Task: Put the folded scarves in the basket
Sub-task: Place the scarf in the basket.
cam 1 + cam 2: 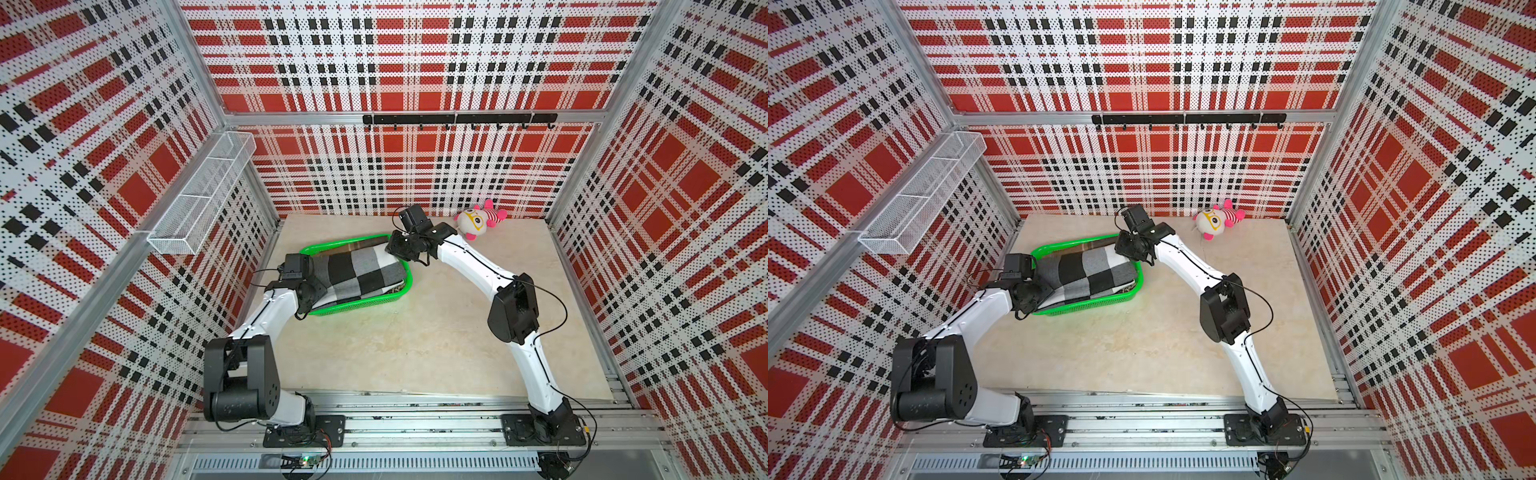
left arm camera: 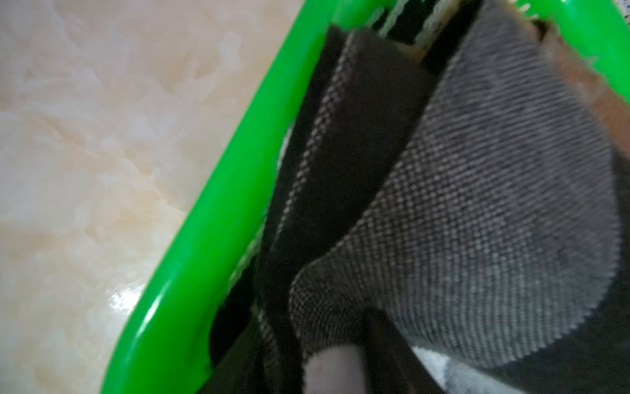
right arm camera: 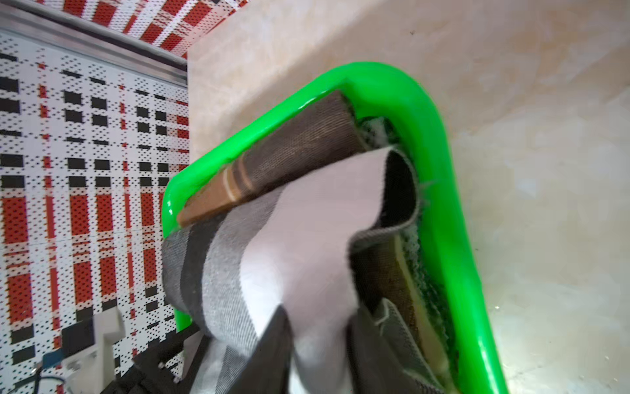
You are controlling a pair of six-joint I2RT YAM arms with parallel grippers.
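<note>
Left of centre in both top views, the scarf [image 1: 357, 272] lies in the basket [image 1: 365, 305], so only release and retreat seem left; whether the left gripper [image 1: 311, 291] and right gripper [image 1: 402, 248] grip its ends, I cannot tell.

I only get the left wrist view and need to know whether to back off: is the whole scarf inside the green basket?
Observer: In both top views the scarf lies along the basket, within every rim stretch that shows; one corner hides under the left arm.
Operator: Is the far end flat?
Observer: No; the right wrist view shows it humped up, yet inside the rim corner.
Operator: Anything else on the table?
Observer: A plush toy lies by the back wall, apart from the basket.
</note>
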